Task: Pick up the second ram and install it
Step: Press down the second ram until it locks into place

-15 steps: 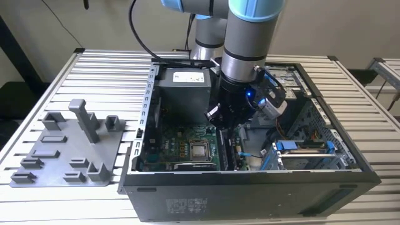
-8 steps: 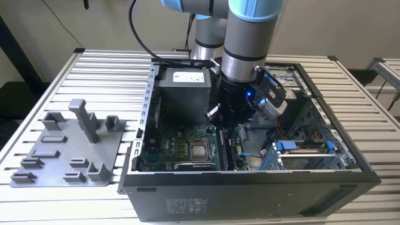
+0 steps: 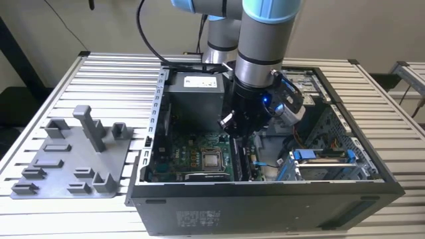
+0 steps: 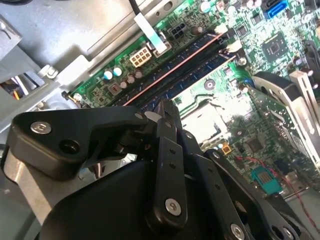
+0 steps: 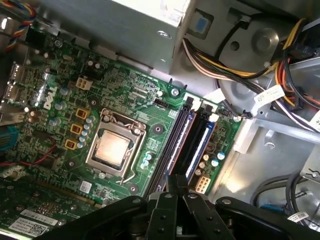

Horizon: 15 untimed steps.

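Two long dark memory sticks stand side by side in the motherboard's slots. The ram (image 5: pixel 173 150) (image 4: pixel 200 67) closer to the processor socket runs straight out from under my fingertips. The other stick (image 5: pixel 201 145) (image 4: pixel 172 70) lies next to it, toward the board's edge. My gripper (image 3: pixel 236 132) (image 4: pixel 167 107) (image 5: pixel 175 181) hangs inside the open computer case (image 3: pixel 154 99), low over these slots. Its black fingers are shut together and I see nothing between them. Whether the tips touch the ram is hidden.
A processor socket (image 5: pixel 112 150) sits beside the slots. The grey power supply (image 3: pixel 192 94) and a bundle of cables (image 5: pixel 240 55) stand close by. A drive cage (image 3: pixel 325 159) fills the case at the exterior view's right. A grey fixture plate (image 3: pixel 73 159) lies outside the case on the slatted table.
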Each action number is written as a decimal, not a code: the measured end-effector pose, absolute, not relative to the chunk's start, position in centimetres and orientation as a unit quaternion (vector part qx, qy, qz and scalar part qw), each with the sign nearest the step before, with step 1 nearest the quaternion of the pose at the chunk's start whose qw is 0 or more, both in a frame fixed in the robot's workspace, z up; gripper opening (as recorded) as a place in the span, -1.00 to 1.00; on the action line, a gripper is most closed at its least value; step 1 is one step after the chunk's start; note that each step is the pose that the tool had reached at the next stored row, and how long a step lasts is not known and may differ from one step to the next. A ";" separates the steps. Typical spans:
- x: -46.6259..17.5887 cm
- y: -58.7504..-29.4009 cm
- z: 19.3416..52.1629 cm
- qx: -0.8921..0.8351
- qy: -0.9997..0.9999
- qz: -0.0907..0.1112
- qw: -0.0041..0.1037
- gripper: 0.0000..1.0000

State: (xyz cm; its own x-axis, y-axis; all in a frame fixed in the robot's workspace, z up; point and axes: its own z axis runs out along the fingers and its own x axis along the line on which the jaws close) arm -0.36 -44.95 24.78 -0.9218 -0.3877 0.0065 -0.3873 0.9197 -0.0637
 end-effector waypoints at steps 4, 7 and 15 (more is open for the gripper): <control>-0.4 -45.0 24.8 -0.225 0.974 -0.030 0.004 -0.79; -0.4 -45.0 24.8 -0.239 0.971 -0.027 0.002 -0.79; -0.4 -45.0 24.8 -0.281 0.960 -0.020 0.003 -0.79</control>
